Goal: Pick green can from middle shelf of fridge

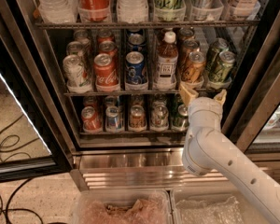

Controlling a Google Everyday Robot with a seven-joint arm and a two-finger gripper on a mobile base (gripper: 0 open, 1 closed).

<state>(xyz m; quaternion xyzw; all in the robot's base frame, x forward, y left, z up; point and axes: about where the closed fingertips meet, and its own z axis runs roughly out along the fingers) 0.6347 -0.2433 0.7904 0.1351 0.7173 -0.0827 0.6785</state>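
Observation:
The fridge [42,92] stands open in front of me. On its middle shelf [107,93], two dark green cans stand at the far right, one in front [223,66] and one behind [216,51]. An amber can [194,67] is left of them, then a white-capped bottle [166,59]. My gripper [203,95] is at the shelf's front edge, just below the amber can and the front green can. Its two tan fingers [188,95] are spread apart and hold nothing.
A blue can [135,69], a red cola can [105,71] and a whitish can [74,72] fill the shelf's left lanes. Smaller cans [136,116] stand on the rack below. The glass door [14,139] hangs open at left. Two clear bins [121,209] sit below.

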